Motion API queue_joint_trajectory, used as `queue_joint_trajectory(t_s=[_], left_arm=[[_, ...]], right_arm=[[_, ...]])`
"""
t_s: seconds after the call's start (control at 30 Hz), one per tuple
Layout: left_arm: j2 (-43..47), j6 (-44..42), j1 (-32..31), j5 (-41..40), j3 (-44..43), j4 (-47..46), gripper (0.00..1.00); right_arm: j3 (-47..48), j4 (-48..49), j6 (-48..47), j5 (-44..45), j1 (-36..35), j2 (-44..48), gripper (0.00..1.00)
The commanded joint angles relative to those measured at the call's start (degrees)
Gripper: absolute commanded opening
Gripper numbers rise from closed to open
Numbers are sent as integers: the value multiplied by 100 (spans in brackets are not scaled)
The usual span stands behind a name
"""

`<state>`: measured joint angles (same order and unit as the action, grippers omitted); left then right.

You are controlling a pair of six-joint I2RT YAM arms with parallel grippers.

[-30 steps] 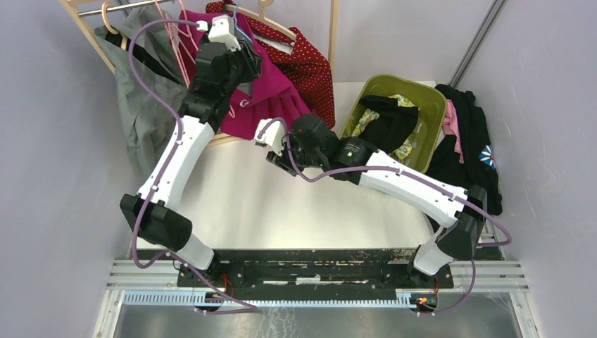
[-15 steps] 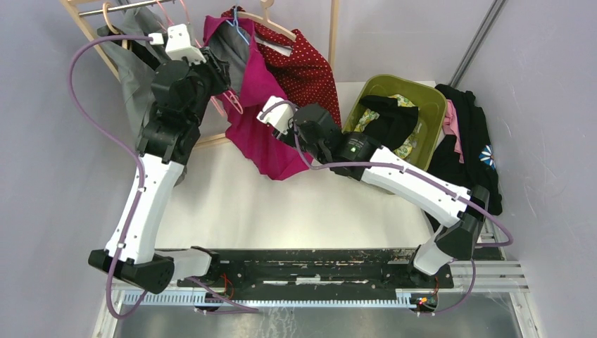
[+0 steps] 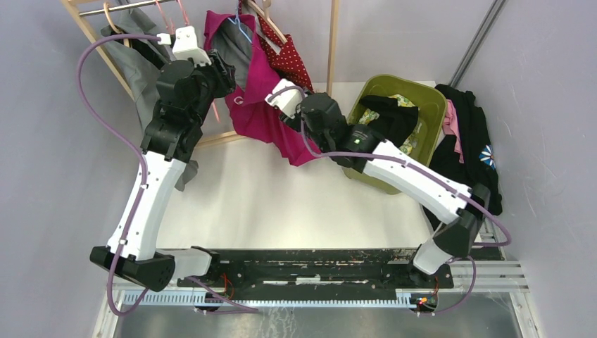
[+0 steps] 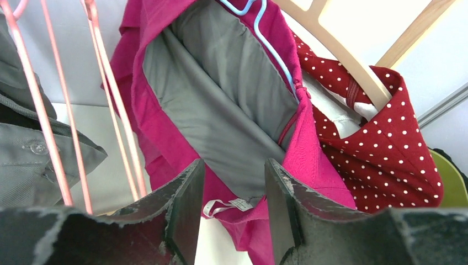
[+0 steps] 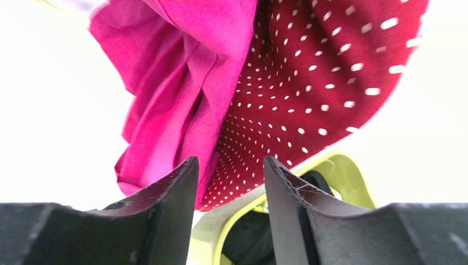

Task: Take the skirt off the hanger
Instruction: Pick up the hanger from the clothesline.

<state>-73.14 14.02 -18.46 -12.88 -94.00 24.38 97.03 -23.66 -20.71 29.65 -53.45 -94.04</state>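
Observation:
The magenta skirt (image 3: pixel 264 105) with grey lining (image 4: pixel 221 110) hangs from a light blue hanger (image 4: pixel 270 44) on the wooden rack. Its waist gapes open towards my left gripper (image 4: pixel 234 187), which is open and empty just left of it, touching nothing. In the top view my left gripper (image 3: pixel 224 70) is beside the skirt's upper edge. My right gripper (image 5: pixel 230 187) is open and empty beside the skirt. In the top view my right gripper (image 3: pixel 290 121) is against the skirt's right side.
A red polka-dot garment (image 3: pixel 288 60) hangs on a wooden hanger right of the skirt. Grey clothes (image 3: pixel 141 63) and pink hangers (image 4: pixel 105 83) hang to the left. A green bin (image 3: pixel 433 105) of clothes stands at the right, with black clothes (image 3: pixel 468 134) beyond it.
My left gripper swung left off the hanger area, then edged back towards the skirt. My right gripper rose towards the rack. The skirt now hangs narrower and higher.

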Motion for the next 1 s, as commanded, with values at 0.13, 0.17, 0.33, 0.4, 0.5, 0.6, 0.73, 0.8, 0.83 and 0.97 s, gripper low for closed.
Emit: queue_joint_trajectory(t_s=[0.13, 0.17, 0.33, 0.4, 0.5, 0.6, 0.73, 0.8, 0.83, 0.97], left_arm=[[-92, -374, -4, 76, -175, -32, 63], [-111, -374, 2, 78, -178, -37, 64], [-179, -380, -4, 217, -271, -129, 85], [-211, -383, 0, 210, -332, -158, 94], [-258, -358, -2, 205, -403, -206, 99], [-279, -361, 0, 224, -421, -206, 99], [-262, -428, 0, 158, -359, -188, 99], [-261, -447, 1, 155, -329, -180, 99], [-262, -445, 0, 155, -323, -183, 99], [-279, -403, 0, 176, -274, -193, 99]], right_arm=[[76, -9, 290, -1864, -16, 1303, 65], [5, 41, 303, -1819, -16, 1312, 66], [-140, 237, 129, -1543, -2, 977, 67], [-140, 360, 141, -1563, 30, 819, 67], [-169, 585, 92, -1388, 99, 572, 67], [-183, 776, -84, -1075, 182, 399, 66], [-189, 818, -77, -826, 278, 408, 64], [-206, 786, -74, -800, 299, 493, 64], [-218, 766, -74, -787, 300, 552, 64], [-378, 843, -104, -549, 328, 831, 66]])
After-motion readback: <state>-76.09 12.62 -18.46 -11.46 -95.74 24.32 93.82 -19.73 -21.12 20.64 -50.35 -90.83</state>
